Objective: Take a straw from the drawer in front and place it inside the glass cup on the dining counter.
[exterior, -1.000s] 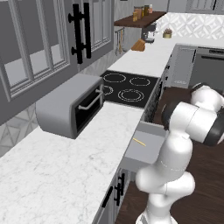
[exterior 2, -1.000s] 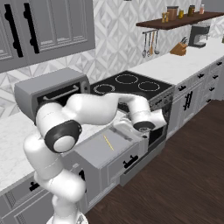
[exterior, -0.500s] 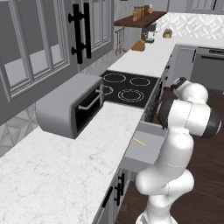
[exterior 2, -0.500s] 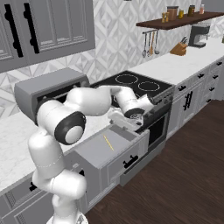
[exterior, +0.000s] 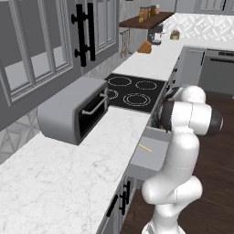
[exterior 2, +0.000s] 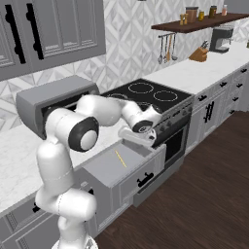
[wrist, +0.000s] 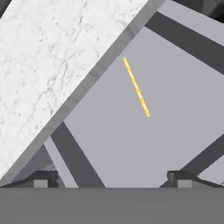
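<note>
The straw is a thin, straight yellow stick lying flat on the bare grey floor of the drawer, which stands pulled out from the cabinets; it also shows in the right base view and in the left base view. In the hand view it lies on a slant, near the drawer wall that borders the worktop, touching nothing else.

The gripper hangs above the drawer and looks down into it, well apart from the straw. Its 2 dark fingertips stand spread wide with nothing between them. In the right base view the arm bends from the base over the drawer's far end, by the stove.

The worktop is white veined marble and carries a grey toaster oven. Grey cabinet doors with black handles hang above, and the floor is dark wood.
</note>
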Motion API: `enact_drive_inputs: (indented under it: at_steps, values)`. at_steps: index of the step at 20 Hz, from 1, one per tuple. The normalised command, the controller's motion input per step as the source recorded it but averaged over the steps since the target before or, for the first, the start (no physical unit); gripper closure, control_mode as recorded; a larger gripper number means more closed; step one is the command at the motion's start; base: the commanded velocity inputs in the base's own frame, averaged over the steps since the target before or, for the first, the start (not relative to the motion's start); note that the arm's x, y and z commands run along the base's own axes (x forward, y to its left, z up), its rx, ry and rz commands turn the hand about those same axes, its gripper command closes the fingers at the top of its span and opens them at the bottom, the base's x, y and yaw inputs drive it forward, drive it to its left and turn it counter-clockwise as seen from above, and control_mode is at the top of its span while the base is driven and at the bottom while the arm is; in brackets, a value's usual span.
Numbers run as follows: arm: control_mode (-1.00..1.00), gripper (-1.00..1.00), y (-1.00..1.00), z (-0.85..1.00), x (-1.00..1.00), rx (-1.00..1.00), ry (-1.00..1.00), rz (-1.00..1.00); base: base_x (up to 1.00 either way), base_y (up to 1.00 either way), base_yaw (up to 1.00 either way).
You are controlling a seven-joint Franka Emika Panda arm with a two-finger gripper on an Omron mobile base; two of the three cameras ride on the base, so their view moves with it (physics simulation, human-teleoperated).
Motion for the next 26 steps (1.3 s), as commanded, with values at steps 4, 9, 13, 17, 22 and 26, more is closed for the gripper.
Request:
enact_drive_inputs:
  at_steps: [4,9,13,17,22,26]
  values:
    - [-1.0,-1.0,0.04,-0.51,0.17,-0.09,0.09,0.0,0.0,0.0,0.0]
    - [-1.0,-1.0,0.09,-0.46,0.15,-0.09,0.07,0.0,0.0,0.0,0.0]
    - [-1.0,-1.0,0.1,-0.45,0.08,-0.1,0.06,0.0,0.0,0.0,0.0]
    - [-1.0,-1.0,0.05,-0.46,0.0,-0.1,0.03,0.0,0.0,0.0,0.0]
    - [-1.0,-1.0,0.01,-0.47,-0.01,-0.09,0.01,0.0,0.0,0.0,0.0]
    - [-1.0,-1.0,0.0,-0.45,-0.16,-0.05,0.01,0.0,0.0,0.0,0.0]
